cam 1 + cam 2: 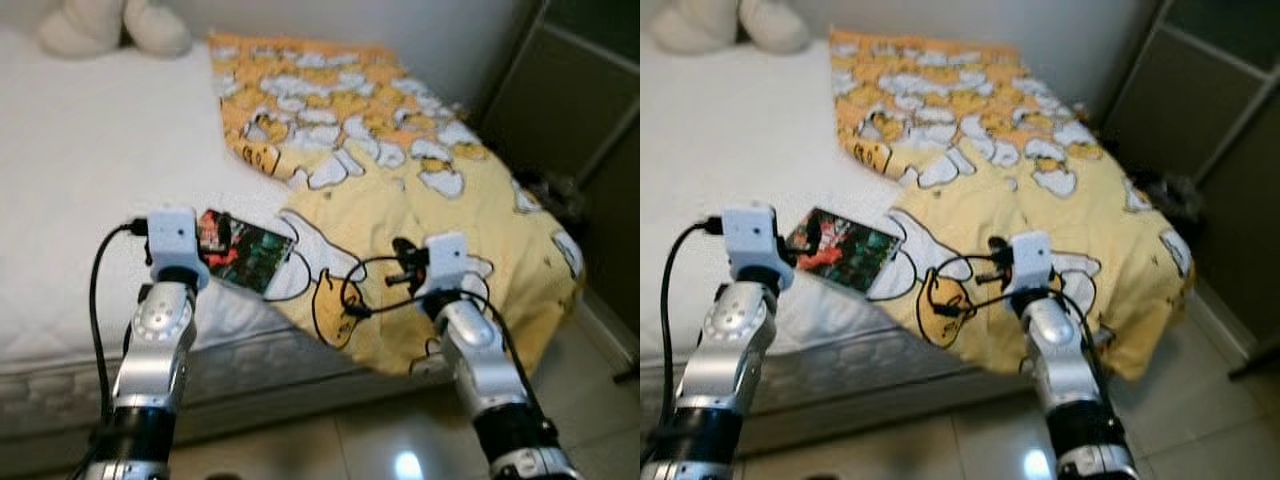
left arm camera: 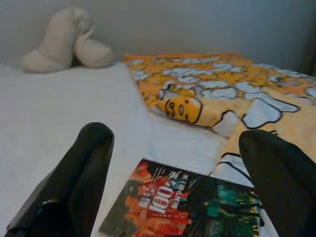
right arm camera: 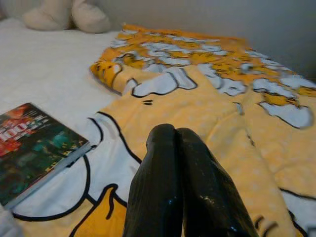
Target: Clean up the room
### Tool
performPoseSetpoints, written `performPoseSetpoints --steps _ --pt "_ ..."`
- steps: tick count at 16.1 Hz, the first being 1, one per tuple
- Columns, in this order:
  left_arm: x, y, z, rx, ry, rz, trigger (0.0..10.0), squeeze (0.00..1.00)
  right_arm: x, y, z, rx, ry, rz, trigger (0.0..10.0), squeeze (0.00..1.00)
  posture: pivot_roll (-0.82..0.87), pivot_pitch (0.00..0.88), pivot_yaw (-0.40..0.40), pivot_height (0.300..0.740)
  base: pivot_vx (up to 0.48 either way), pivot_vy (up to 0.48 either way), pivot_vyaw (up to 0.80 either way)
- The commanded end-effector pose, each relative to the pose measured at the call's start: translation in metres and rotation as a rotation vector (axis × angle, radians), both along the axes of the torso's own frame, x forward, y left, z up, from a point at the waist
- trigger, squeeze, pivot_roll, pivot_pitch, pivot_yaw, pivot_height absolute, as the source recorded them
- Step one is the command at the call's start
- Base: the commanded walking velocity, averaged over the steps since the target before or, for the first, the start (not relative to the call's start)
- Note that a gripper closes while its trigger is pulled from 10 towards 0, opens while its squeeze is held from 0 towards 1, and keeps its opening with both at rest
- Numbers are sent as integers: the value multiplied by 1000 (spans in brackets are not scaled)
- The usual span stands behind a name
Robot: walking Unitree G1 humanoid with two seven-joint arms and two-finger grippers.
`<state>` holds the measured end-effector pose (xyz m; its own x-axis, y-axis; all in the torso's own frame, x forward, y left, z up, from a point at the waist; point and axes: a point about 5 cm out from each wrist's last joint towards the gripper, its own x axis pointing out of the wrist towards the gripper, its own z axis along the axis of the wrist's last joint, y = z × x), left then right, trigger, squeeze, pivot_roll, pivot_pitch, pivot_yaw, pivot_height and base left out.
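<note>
Book (image 2: 190, 207) cover reads "100" in white on red/orange, rest of the print too small to read; dark green and black on the other half. It lies flat on the bed (image 1: 80, 180), on the white sheet near the foot edge, one corner touching or overlapping the yellow cartoon blanket (image 1: 420, 190).

My left tool (image 2: 173, 177) sits just short of the book, fingers (image 2: 81, 173) spread wide, released, nothing between them. In the left wrist view the book lies between and just ahead of the two fingers; cannot tell if either touches it.

My right tool (image 3: 182, 182) is clenched, both fingers pressed together, gripping nothing, hovering over the blanket. Book is off to its left side, near but apart.

Blanket covers the right part of the bed and hangs over the foot edge. White plush toy (image 1: 110, 25) at the head of the bed, well apart from both tools. Dark wardrobe (image 1: 590, 110) on the right, tiled floor (image 1: 400, 440) below.
</note>
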<state>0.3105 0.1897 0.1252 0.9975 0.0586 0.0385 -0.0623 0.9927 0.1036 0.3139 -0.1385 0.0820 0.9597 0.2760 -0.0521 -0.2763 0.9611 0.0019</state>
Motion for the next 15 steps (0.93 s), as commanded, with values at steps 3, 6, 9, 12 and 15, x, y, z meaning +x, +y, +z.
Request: performPoseSetpoints --steps 3,6,9,12,15 --pt "4 -5 9 32 -25 -43 10000 0 3 1 1 15 -7 -8 10000 0 88 0 -94 740 81 429 -800" --pt "8 -8 11 42 -23 -71 10000 0 3 2 0 18 -12 -30 10000 0 85 0 -74 740 279 390 -533" --pt "9 -12 11 71 -18 -86 10000 0 1 5 -1 15 -11 -28 10000 0 77 0 -69 740 235 211 0" --pt "7 -9 5 81 7 -48 10000 0 2 2 -3 -4 3 -67 10000 0 78 0 -72 740 0 0 0" --pt "7 -8 4 75 7 -43 10000 0 6 1 2 -11 -13 -61 10000 0 75 0 -86 740 0 0 0"
